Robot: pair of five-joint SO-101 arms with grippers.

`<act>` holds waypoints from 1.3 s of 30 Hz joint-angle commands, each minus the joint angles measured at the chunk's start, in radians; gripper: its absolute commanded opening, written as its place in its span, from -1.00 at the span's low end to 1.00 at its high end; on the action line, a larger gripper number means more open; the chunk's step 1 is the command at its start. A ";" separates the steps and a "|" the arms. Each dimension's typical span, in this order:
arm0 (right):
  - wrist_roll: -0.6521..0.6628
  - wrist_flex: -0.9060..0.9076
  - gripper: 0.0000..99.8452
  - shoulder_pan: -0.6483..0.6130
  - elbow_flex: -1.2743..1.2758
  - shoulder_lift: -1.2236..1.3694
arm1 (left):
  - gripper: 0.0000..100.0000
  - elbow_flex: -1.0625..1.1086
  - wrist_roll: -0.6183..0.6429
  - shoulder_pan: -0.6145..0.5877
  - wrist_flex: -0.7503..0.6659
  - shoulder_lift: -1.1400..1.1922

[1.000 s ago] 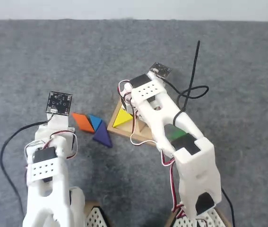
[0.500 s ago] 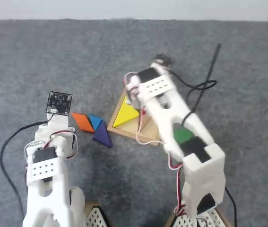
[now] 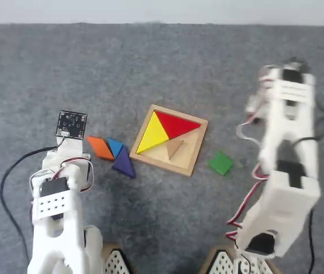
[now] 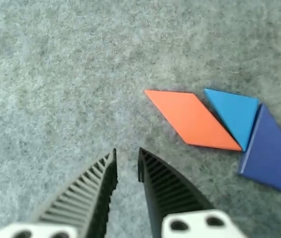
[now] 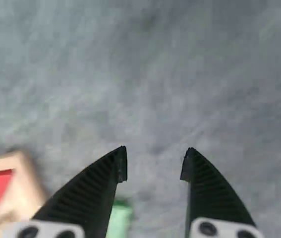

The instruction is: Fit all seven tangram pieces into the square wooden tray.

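1. Three flat pieces are lying inside the square wooden tray (image 3: 160,165) — a large yellow triangle (image 3: 150,136), a large red triangle (image 3: 176,123) and a small wood-coloured triangle (image 3: 173,149).
2. Four more are sitting outside it. An orange parallelogram (image 3: 100,146), a blue triangle (image 3: 115,148) and a dark purple triangle (image 3: 124,164) are clustering edge to edge just beside the tray on the left arm's side. A green square (image 3: 220,163) is lying alone near the tray's opposite side.
3. The left claw (image 4: 127,156), with dark ribbed fingers, is hanging low over the surface near the orange parallelogram. Its jaws are standing a narrow slit apart and gripping nothing.
4. The right claw (image 5: 155,156) is hovering empty with its jaws spread wider, over bare surface past the green square and well apart from the tray.
5. The surface (image 3: 64,63) is showing a grey, fuzzy, felt-like nap, and a pale wall strip (image 3: 150,11) is running along its far edge.
6. From above, the left arm's camera board (image 3: 72,124) is covering its claw, and the right arm (image 3: 287,142) is smearing into a blur at its far end. In the right wrist view a finger is cutting off the green square and the tray corner.
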 commanded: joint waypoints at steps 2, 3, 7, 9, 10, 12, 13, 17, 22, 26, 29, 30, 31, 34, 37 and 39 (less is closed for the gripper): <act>0.583 0.119 -0.64 0.027 -0.212 -0.002 | -0.85 -0.010 -0.017 -0.005 -0.021 -0.026; 0.740 0.171 -0.64 0.005 -0.239 -0.001 | -0.85 -0.010 -0.017 -0.005 -0.020 -0.026; 1.201 0.337 -0.64 -0.064 -0.258 -0.019 | -0.85 -0.010 -0.017 -0.005 -0.020 -0.026; 1.209 0.325 -0.64 -0.074 -0.258 -0.059 | -0.85 -0.010 -0.017 -0.005 -0.020 -0.026; 1.217 0.328 -0.62 -0.079 -0.258 -0.082 | -0.85 -0.010 -0.017 -0.005 -0.020 -0.026; 1.231 0.335 -0.54 -0.090 -0.249 -0.134 | -0.85 -0.010 -0.017 -0.005 -0.020 -0.026; 1.238 0.335 -0.49 -0.091 -0.230 -0.165 | -0.85 -0.010 -0.017 -0.005 -0.020 -0.026; 1.330 0.332 -0.37 -0.084 -0.109 -0.325 | -0.85 -0.010 -0.017 -0.005 -0.021 -0.026; 1.304 0.189 -0.37 -0.035 0.081 -0.435 | -0.85 -0.010 -0.017 -0.005 -0.021 -0.026; 1.231 -0.077 -0.37 0.038 0.249 -0.417 | -0.85 -0.010 -0.017 -0.005 -0.021 -0.026; 1.198 -0.160 -0.37 0.062 0.287 -0.401 | -0.85 -0.010 -0.017 -0.005 -0.021 -0.026; 1.185 -0.162 -0.37 0.062 0.285 -0.403 | -0.85 -0.010 -0.017 -0.005 -0.021 -0.026; 1.178 -0.162 -0.37 0.058 0.284 -0.409 | -0.85 -0.010 -0.017 -0.005 -0.021 -0.026; 1.142 -0.119 -0.37 0.022 0.226 -0.453 | -0.85 -0.010 -0.017 -0.005 -0.021 -0.026; 1.060 -0.025 -0.38 -0.047 0.146 -0.503 | -0.85 -0.010 -0.017 -0.005 -0.020 -0.026; 1.005 0.021 -0.48 -0.111 0.118 -0.518 | -0.85 -0.010 -0.017 -0.005 -0.020 -0.026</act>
